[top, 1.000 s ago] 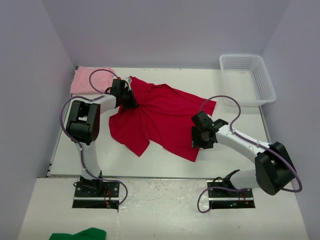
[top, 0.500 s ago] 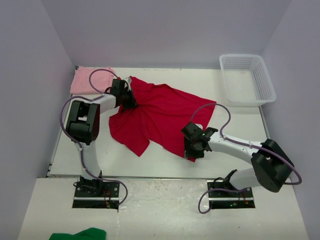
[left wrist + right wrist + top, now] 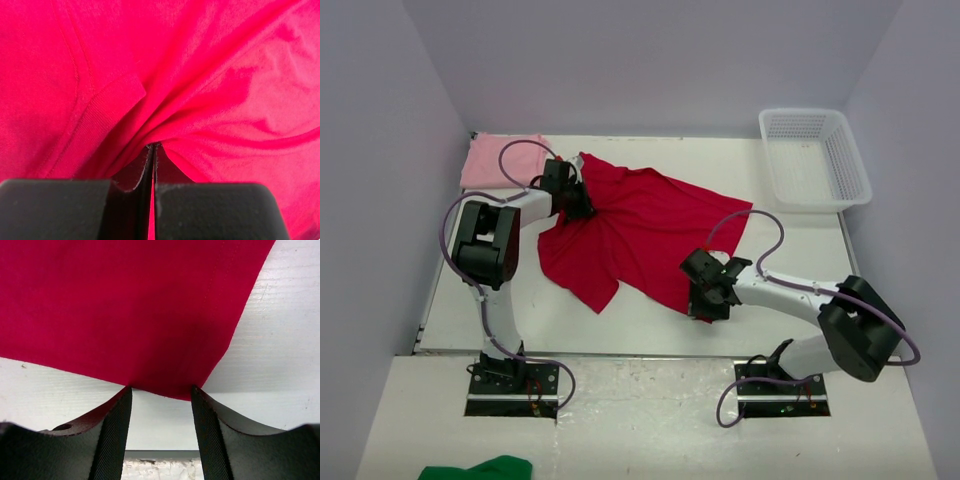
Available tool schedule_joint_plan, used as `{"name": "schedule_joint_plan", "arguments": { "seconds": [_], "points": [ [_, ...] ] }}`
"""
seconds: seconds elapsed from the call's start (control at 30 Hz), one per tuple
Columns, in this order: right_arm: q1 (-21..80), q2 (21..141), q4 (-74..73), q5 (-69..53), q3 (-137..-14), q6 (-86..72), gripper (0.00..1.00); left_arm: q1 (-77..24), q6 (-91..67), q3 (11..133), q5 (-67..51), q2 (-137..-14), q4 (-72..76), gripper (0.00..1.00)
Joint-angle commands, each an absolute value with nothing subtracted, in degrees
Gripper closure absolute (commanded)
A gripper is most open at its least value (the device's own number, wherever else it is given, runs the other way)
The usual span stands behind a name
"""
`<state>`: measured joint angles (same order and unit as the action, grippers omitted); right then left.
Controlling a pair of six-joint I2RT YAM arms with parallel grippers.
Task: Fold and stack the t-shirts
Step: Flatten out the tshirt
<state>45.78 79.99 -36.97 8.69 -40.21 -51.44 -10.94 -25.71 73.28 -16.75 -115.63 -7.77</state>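
**Task items.** The bright crimson red cloth t-shirt (image 3: 640, 230) lies spread but rumpled across the middle of the white table (image 3: 650, 325). Its folds gather toward the far left. The pale pink cloth t-shirt (image 3: 492, 160), folded to a small rectangle, sits in the far left corner, just beside the red one.

**Left gripper** (image 3: 152, 147). It is fully closed, with a pinch of red fabric clamped between the jaws close to the ribbed collar. Creases radiate from the pinch. No change over the last second.

**Right gripper** (image 3: 161, 390). A second ago it stood over the right-hand part of the shirt. It has since travelled nearer and leftward and is now low at the shirt's near corner. The jaws stand partly apart, one either side of the corner's tip, which lies flat on the table. Nothing is held.

**Assessment.** The move appears to be a set-up for taking the near hem corner while the far left end is pinned. Folding of the red shirt has not begun, and stacking onto the pink one remains outstanding. The corner lies thin against the surface, so a closing pinch could slide over it and miss.

**Other items.** The white mesh plastic basket (image 3: 850, 165) is at the far right. A green cloth (image 3: 480, 468) lies off the table at the near left.
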Motion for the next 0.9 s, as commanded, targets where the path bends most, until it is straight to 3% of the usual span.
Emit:
{"name": "schedule_joint_plan", "arguments": {
  "seconds": [0.0, 0.1, 0.17, 0.23, 0.43, 0.63, 0.77, 0.83, 0.87],
  "points": [
    [45.97, 83.75, -39.02, 14.32, -40.16, -54.92, 0.48, -10.63, -24.52, 72.42, -18.19, -114.0, -6.07, 1.0],
    [45.97, 85.43, -40.42, 15.11, -41.39, -56.16, 0.54, -10.63, -24.61, 70.93, -17.76, -113.03, -5.45, 1.0],
    [46.05, 86.65, -41.39, 15.38, -42.36, -56.42, 0.65, -10.55, -24.78, 70.05, -17.67, -111.54, -5.01, 1.0],
    [46.32, 87.1, -41.75, 15.73, -42.8, -57.04, 0.69, -10.55, -24.79, 68.65, -17.75, -110.75, -4.13, 1.0],
    [46.93, 88.15, -42.63, 15.3, -43.24, -57.74, 0.71, -9.49, -25.66, 65.48, -18.46, -108.2, -1.85, 1.0],
    [47.46, 88.24, -41.48, 15.03, -42.54, -58.18, 0.83, -9.05, -29.34, 60.74, -18.29, -104.42, 2.81, 1.0],
    [48.08, 87.1, -41.31, 15.9, -42.89, -58.62, 0.99, -10.54, -30.67, 57.22, -14.78, -95.49, 4.13, 1.0],
    [48.16, 86.75, -41.31, 16.43, -43.5, -58.36, 1.0, -13.52, -30.67, 55.73, -8.99, -90.99, 2.73, 1.0],
    [48.16, 86.23, -41.31, 16.61, -43.77, -58.19, 1.0, -15.1, -30.85, 55.64, -6.27, -86.53, 1.25, 0.95]
  ]
}}
